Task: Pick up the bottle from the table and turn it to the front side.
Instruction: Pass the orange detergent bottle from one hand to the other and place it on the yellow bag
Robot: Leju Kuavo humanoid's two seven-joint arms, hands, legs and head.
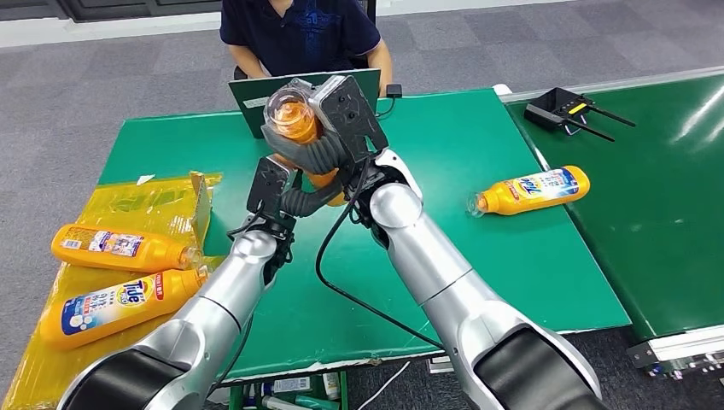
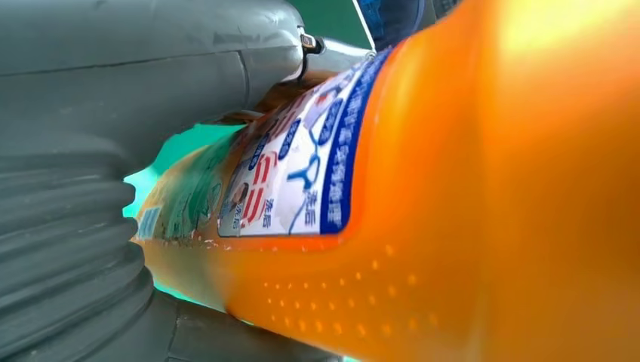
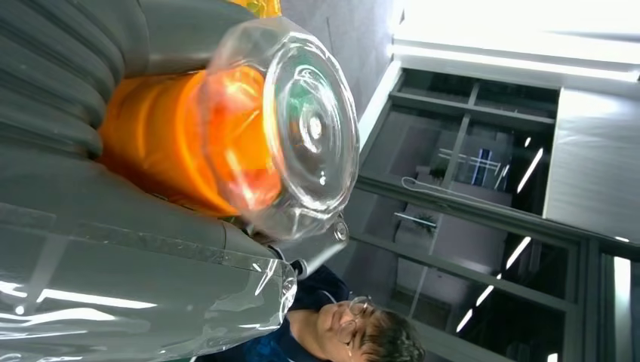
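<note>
- Up in the air over the middle of the green table [image 1: 478, 137], both robot hands hold one orange plastic bottle with a clear cap [image 1: 294, 120].
- The right hand [image 1: 341, 120] has its grey fingers wrapped round the bottle near the cap end. In the right wrist view the grey fingers [image 3: 53, 83] press on the orange neck right behind the clear cap [image 3: 302, 128].
- The left hand [image 1: 286, 192] grips the bottle lower down, at its fat end. In the left wrist view the grey thumb [image 2: 151, 53] lies along the bottle by its white and blue label [image 2: 302, 173].
- The bottle stands nearly upright, its long side running up and down. The cap end points up and leans a little toward the camera. The bottom end points down at the table and is hidden behind the hands.
- The bottle touches nothing but the two hands.
- A second orange bottle with a label [image 1: 531, 190] lies on its side on the table, well to the right. Its cap points left.
- A yellow plastic bag [image 1: 137, 205] lies on the left end of the table. Two more orange bottles [image 1: 119, 248] lie flat on it, caps pointing right.
- A person in a dark blue shirt [image 1: 299, 34] sits behind the far edge of the table.
- A black controller with thin sticks [image 1: 563, 109] lies on the next green table to the right.
</note>
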